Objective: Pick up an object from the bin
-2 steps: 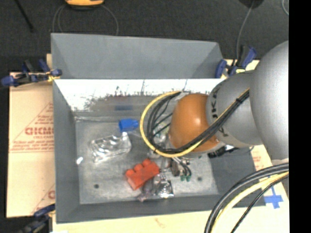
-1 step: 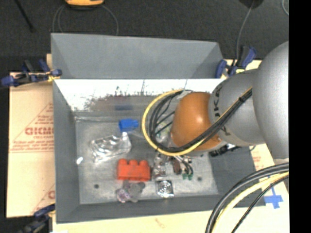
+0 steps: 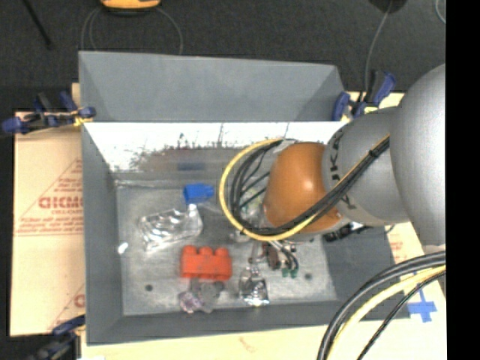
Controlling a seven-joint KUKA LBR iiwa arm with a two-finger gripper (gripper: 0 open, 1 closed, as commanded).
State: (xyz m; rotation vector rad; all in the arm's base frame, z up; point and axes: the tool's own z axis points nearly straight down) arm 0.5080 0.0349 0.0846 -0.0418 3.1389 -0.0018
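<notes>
My gripper (image 3: 271,258) hangs low over the bin floor at the front middle, just under the arm's orange cover. Directly in front of it, almost touching, lies a small crumpled silver thing (image 3: 255,290). To the gripper's left sits a red toy brick (image 3: 205,263) with studs on top. A small clear, purplish lump (image 3: 196,300) lies by the brick's front edge. Tiny green bits (image 3: 289,273) show at the gripper's right side, and I cannot tell whether they are loose.
A crumpled clear plastic thing (image 3: 166,227), with a separate blue block behind its right end, lies in the left half of the bin. The arm and its looped cables cover the bin's right half. Bare floor shows along the front left.
</notes>
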